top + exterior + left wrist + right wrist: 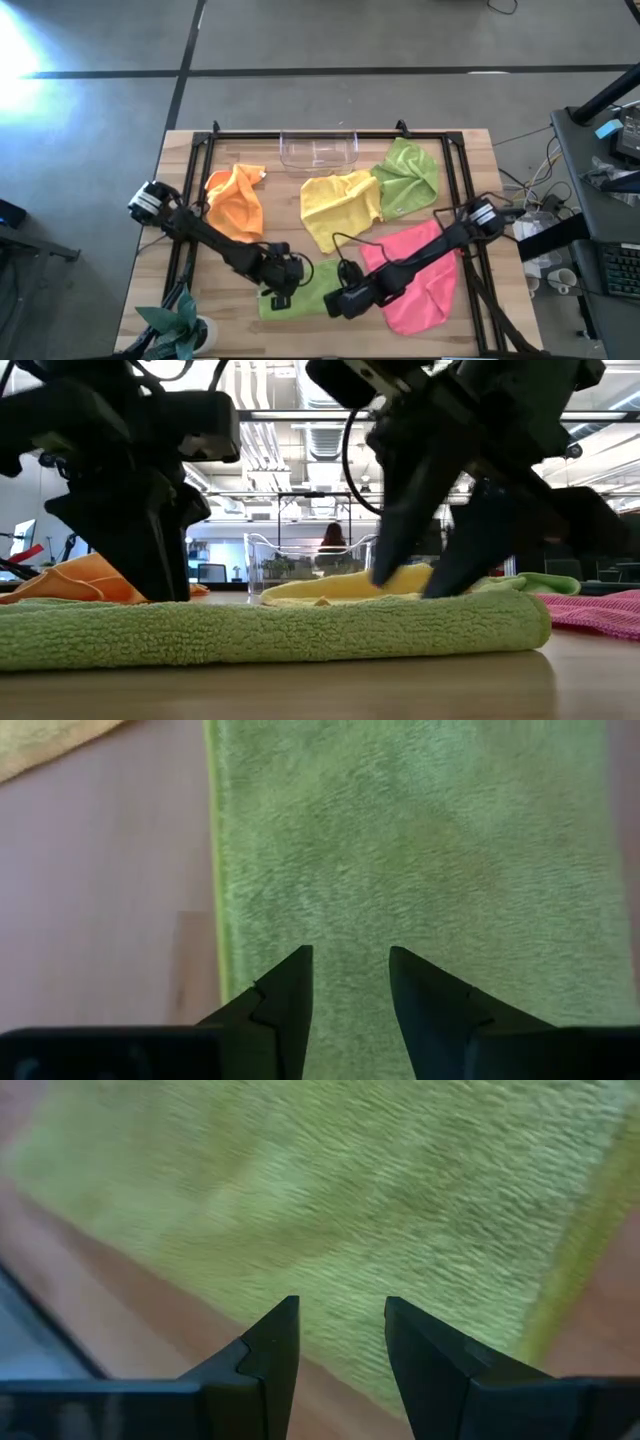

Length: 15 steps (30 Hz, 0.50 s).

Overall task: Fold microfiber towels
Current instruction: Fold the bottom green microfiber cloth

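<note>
High view: folded lime green microfiber towel [305, 290] lies as a strip at the near edge of the wooden surface [480, 150], long axis running left-right along that edge. Left hand [282, 283] sits over the strip's left end, right hand [345, 300] over its right end. Pink microfiber towel [425, 280] lies spread just right of the strip, under the right arm. Yellow microfiber towel [340, 205] lies crumpled behind the strip, second lime green towel [408, 175] touching the yellow one's right side, orange microfiber towel [238, 200] bunched well left of the yellow one. Clear plastic tray [318, 152] stands behind the yellow towel at the far edge; nothing seen inside it.

Low view: the green strip [270, 632] lies flat across the front, both hands just above it. Right hand's fingers [395, 530] stand apart, tips just above the cloth. Left hand [160, 550] is a dark mass; finger gap not readable here. The tray [300, 565] shows behind, a person far off in the room.

Left wrist view: left hand [350, 965] fingers apart, nothing pinched, green pile [420, 850] right below.

Right wrist view: right hand [342, 1320] fingers apart, holding nothing, over the strip's edge [400, 1190].
</note>
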Tool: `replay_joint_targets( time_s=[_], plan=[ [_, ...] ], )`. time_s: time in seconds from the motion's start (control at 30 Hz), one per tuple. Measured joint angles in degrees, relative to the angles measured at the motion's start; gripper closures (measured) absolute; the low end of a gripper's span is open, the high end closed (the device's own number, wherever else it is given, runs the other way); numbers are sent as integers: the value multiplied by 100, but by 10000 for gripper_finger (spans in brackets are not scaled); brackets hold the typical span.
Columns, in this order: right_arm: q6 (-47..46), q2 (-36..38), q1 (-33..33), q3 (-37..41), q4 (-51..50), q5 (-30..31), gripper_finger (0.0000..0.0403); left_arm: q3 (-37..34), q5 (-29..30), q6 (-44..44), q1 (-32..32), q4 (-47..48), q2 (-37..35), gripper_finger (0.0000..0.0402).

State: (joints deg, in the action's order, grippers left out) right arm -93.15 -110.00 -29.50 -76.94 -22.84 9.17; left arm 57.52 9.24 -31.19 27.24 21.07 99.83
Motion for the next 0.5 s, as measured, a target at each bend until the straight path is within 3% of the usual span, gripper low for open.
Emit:
replay_joint_targets(
  time_s=[0.3, 0.5],
  plan=[
    [-135, -331, 190, -473, -1358, -158, 264, -306, -543, -206, 12, -705, 243, 283],
    [161, -352, 597, -491, -1856, 289, 264, -431, -1037, -292, 24, -1191, 239, 283]
  ],
)
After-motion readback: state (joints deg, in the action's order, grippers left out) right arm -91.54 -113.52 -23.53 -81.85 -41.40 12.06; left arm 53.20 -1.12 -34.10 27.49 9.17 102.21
